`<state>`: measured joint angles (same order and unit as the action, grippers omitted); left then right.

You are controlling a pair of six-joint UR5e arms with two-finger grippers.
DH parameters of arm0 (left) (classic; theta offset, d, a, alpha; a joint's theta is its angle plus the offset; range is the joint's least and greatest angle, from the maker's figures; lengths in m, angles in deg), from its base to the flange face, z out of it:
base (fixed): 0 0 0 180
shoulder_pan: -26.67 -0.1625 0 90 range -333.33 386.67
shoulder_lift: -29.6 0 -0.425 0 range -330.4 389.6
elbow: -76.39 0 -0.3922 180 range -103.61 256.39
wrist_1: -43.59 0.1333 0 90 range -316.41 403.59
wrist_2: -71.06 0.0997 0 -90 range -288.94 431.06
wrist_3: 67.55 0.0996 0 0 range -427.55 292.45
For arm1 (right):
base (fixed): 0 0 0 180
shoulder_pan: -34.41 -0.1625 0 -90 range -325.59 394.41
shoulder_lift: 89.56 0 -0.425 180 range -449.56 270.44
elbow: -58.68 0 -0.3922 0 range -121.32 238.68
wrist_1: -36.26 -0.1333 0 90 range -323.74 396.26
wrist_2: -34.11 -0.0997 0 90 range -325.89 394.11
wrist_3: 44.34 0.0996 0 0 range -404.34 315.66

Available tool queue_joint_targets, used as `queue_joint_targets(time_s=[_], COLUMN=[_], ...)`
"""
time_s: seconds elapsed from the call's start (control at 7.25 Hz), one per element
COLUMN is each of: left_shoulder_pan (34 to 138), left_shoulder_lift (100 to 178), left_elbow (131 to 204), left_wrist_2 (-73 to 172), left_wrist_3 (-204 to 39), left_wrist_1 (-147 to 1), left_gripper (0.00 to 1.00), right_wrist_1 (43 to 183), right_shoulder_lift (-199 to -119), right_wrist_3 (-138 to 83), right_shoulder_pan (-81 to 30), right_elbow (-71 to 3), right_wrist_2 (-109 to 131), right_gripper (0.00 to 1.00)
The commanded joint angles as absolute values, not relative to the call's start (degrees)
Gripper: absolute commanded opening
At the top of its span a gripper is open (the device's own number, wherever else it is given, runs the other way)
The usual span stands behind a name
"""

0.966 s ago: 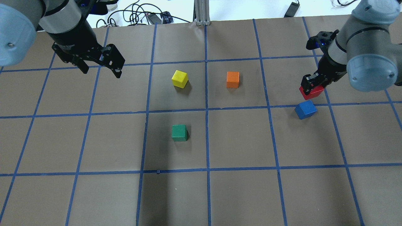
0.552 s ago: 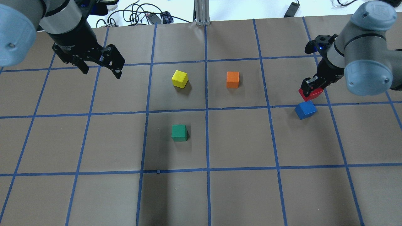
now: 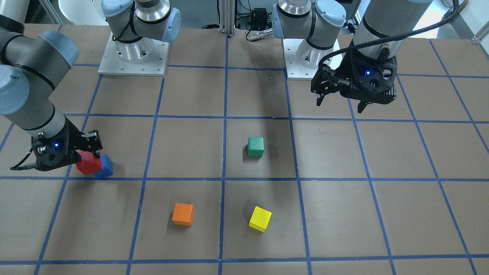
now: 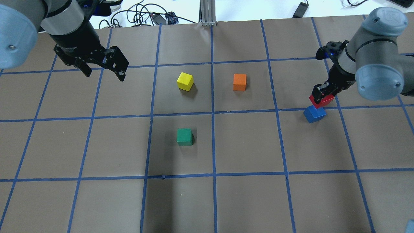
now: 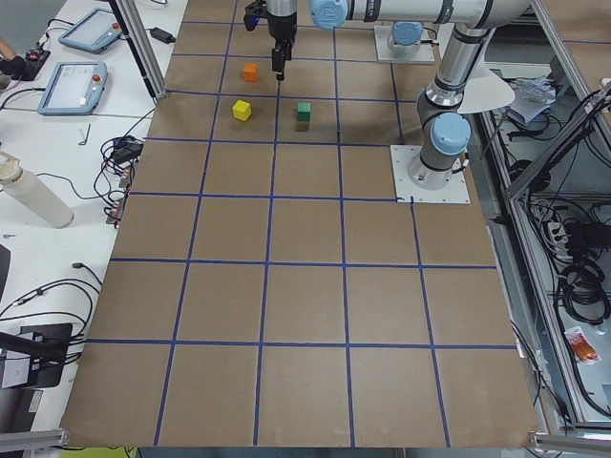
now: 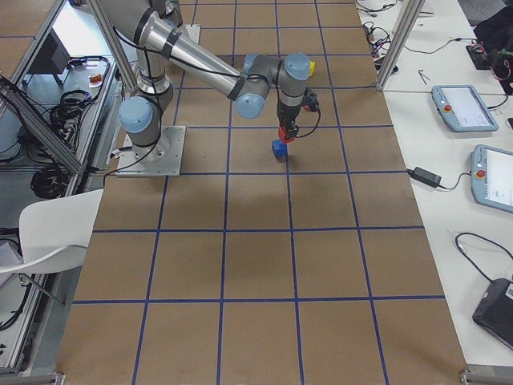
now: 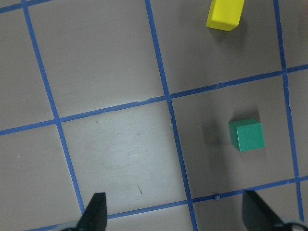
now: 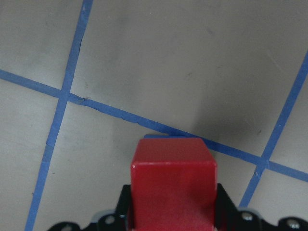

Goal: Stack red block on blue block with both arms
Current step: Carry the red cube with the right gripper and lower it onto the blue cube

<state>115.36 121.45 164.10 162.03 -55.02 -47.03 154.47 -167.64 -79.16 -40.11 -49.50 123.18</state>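
Observation:
My right gripper (image 4: 321, 94) is shut on the red block (image 4: 322, 101) and holds it just above the blue block (image 4: 314, 114), partly overlapping it in the overhead view. In the front-facing view the red block (image 3: 88, 165) hides much of the blue block (image 3: 105, 168) beside the right gripper (image 3: 85, 152). The right wrist view shows the red block (image 8: 173, 183) between the fingers, with only a sliver of blue behind it. My left gripper (image 4: 104, 72) is open and empty, held high over the far left of the table; its fingertips (image 7: 95, 211) show in the left wrist view.
A yellow cube (image 4: 185, 81), an orange cube (image 4: 239, 82) and a green cube (image 4: 184, 136) stand apart mid-table on brown paper with a blue tape grid. Cables and a metal post (image 4: 207, 11) lie beyond the far edge.
My right gripper has carried the red block toward the blue block, so the red one now overlaps its top. The left arm has not moved.

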Motion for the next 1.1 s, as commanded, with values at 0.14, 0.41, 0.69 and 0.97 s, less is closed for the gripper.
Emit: queue_joint_targets(time_s=[0.14,0.41,0.69,0.97], left_shoulder_pan=[115.36,115.36,115.36,115.44], left_shoulder_lift=[121.45,121.45,121.45,121.45], left_elbow=[164.19,164.19,164.19,164.19], left_wrist_2=[162.03,162.03,162.03,162.03], left_wrist_3=[-55.06,-55.06,-55.06,-55.06], left_wrist_1=[-47.03,-47.03,-47.03,-47.03], left_gripper=[1.0,1.0,1.0,1.0], right_wrist_1=[154.48,154.48,154.48,154.48], right_shoulder_lift=[-167.61,-167.17,-166.46,-166.2], right_wrist_3=[-79.49,-79.4,-79.05,-78.88], right_shoulder_pan=[-39.94,-39.94,-39.94,-39.94], right_elbow=[-50.4,-50.4,-50.4,-50.4], right_wrist_2=[123.23,123.32,123.41,124.28], right_gripper=[0.0,0.0,0.0,0.0])
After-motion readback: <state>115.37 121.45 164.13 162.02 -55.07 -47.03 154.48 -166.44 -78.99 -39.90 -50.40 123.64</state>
